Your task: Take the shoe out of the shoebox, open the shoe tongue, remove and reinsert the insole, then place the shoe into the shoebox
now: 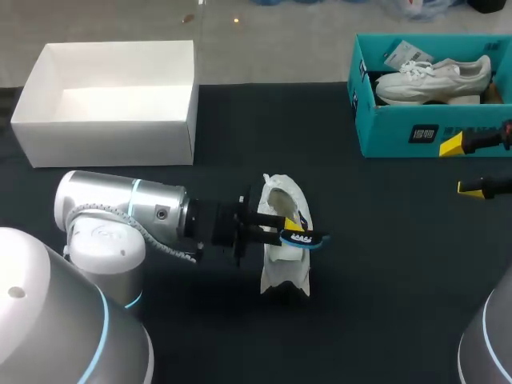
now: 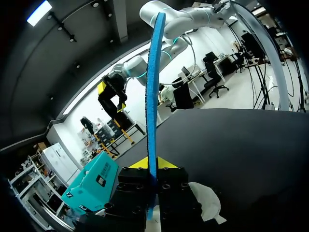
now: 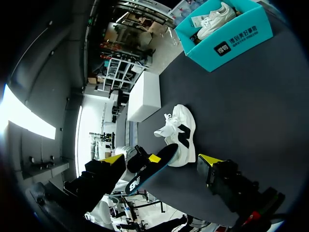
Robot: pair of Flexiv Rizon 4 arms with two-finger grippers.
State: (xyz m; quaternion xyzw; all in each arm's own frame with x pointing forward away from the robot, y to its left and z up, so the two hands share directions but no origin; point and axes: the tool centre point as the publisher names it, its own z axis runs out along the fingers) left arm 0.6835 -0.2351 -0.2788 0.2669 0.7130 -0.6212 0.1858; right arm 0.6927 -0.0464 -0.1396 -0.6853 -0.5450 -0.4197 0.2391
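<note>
The teal shoebox (image 1: 416,132) at the upper right of the head view bore a dark label with pale print on its front wall. A second shoe (image 1: 436,76) with a paper tag lay inside. A white box (image 1: 112,128) sat at the upper left. Just below centre, the white shoe (image 1: 284,272) lay on the dark table (image 1: 384,280), well apart from both boxes. Over it, the left gripper (image 1: 294,230) pinched the blue insole (image 1: 314,238), whose markings were too small to read. At the right edge, the right gripper (image 1: 464,166) had its fingers spread and held nothing, far from the shoe.
</note>
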